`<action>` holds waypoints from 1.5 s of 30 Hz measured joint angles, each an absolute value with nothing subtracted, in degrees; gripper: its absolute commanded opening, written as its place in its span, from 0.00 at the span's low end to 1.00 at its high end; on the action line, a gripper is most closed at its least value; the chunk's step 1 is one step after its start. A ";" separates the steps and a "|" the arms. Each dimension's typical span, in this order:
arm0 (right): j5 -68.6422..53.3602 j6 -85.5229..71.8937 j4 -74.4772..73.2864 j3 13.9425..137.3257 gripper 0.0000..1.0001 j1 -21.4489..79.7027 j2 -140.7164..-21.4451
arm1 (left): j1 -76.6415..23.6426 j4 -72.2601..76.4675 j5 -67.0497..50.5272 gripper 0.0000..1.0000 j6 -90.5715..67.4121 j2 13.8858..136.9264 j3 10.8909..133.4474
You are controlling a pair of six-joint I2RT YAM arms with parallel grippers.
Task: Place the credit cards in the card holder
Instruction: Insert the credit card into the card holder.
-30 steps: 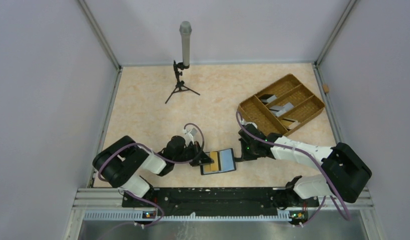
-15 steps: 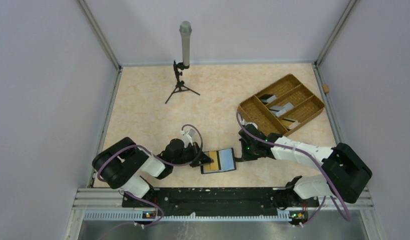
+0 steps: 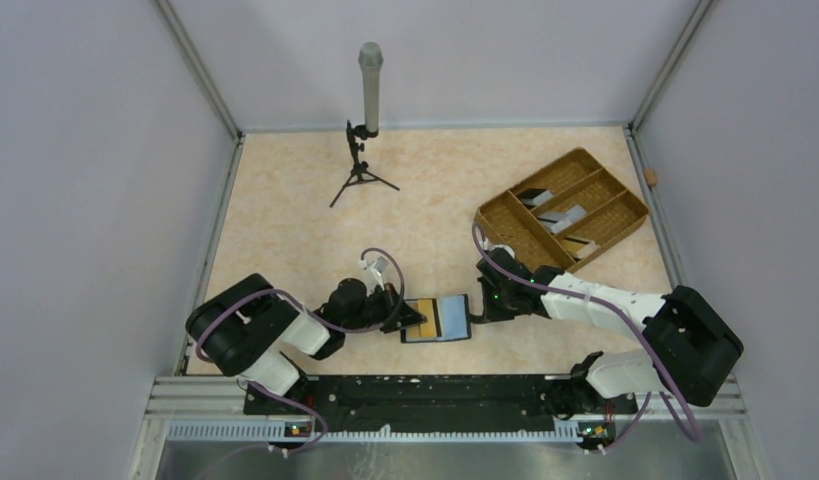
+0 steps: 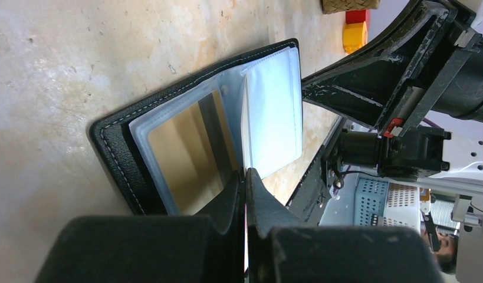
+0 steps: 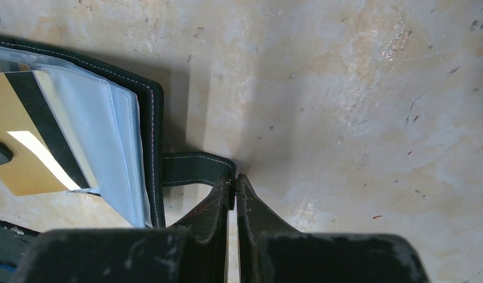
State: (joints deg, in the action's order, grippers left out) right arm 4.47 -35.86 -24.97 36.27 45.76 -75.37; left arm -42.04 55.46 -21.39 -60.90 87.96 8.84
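Observation:
The card holder (image 3: 451,319) lies open at the near middle of the table, black outside, with tan and pale blue leaves. My left gripper (image 3: 413,318) is at its left half. In the left wrist view it (image 4: 246,172) is shut on a thin pale credit card (image 4: 245,124), seen edge-on and reaching into the wallet (image 4: 118,153) by the middle fold. My right gripper (image 3: 474,318) is at the wallet's right edge. The right wrist view shows it (image 5: 235,178) shut on the black clasp tab (image 5: 194,168). More grey and dark cards (image 3: 570,213) lie in the tray.
A brown woven divided tray (image 3: 505,228) stands at the back right, just beyond my right arm. A microphone on a small tripod (image 3: 363,130) stands at the back middle. A small brown item (image 3: 651,177) lies by the right wall. Walls enclose the table.
My left gripper has edged a little to the back over the wallet's left half. The wallet looks slightly flatter. The right gripper holds the tab as before.

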 measured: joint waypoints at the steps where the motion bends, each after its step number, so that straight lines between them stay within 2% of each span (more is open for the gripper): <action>1: 4.47 -35.86 -24.97 36.27 0.00 45.76 -75.37 | -42.06 55.90 -21.39 0.00 -60.90 88.25 8.84; 24: 5.69 -36.27 -25.17 35.99 0.00 45.76 -75.37 | -46.78 67.46 -18.48 0.00 -64.97 95.66 8.14; 26: 6.17 -36.36 -25.41 35.99 0.06 45.76 -75.37 | -47.00 68.03 -18.26 0.00 -65.47 96.20 8.14; 29: 6.57 -36.71 -26.33 36.01 0.22 45.80 -75.09 | -47.07 68.14 -18.02 0.00 -66.04 96.29 8.14; 31: 6.70 -36.99 -27.40 36.01 0.37 45.87 -74.19 | -47.07 68.12 -17.87 0.00 -66.15 96.29 8.14; 33: 6.66 -37.04 -28.42 36.05 0.45 45.93 -72.42 | -47.11 68.01 -17.80 0.00 -66.15 96.29 8.14; 39: 6.42 -37.08 -29.93 37.23 0.51 46.46 -66.70 | -47.16 67.05 -17.50 0.00 -66.15 96.29 8.19; 45: 3.68 -37.08 -28.23 37.21 0.44 47.51 -63.90 | -47.16 66.96 -17.52 0.00 -66.17 96.29 8.25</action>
State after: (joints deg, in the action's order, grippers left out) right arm 3.68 -37.08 -28.23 37.21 47.51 -63.90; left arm -47.16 66.96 -17.52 -66.17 96.29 8.25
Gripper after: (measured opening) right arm 0.458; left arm 0.007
